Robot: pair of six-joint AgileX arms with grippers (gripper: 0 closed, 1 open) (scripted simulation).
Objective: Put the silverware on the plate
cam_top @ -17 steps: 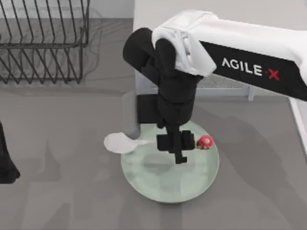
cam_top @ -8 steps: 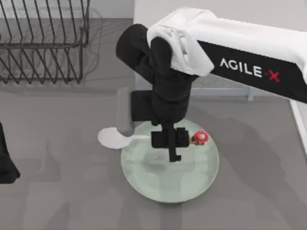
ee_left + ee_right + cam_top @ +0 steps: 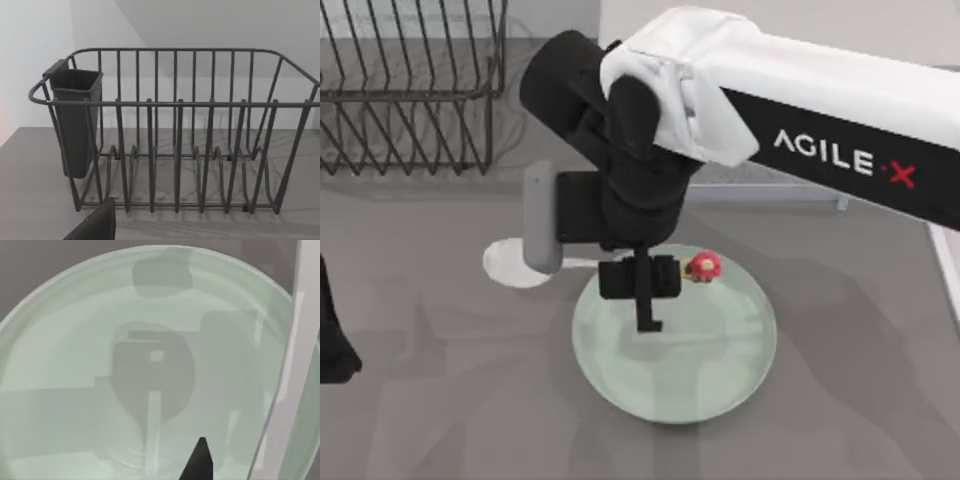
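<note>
Above the plate, in the top view, our right gripper hangs over the rim on the side toward the dish rack, its fingers closed on the thin handle of the spoon. We see the spoon lying level, its long axis running across the table: the white bowl points toward the table's left and sticks out past the plate's rim over the grey table, while the red-pink knob sits over the plate near its far rim. Our left arm is parked at the table's left edge, well apart from the plate.

From the left wrist view we see the dish rack standing upright with a dark cup at 1 corner.

From the right wrist view we see the plate below, with shadows across it.
</note>
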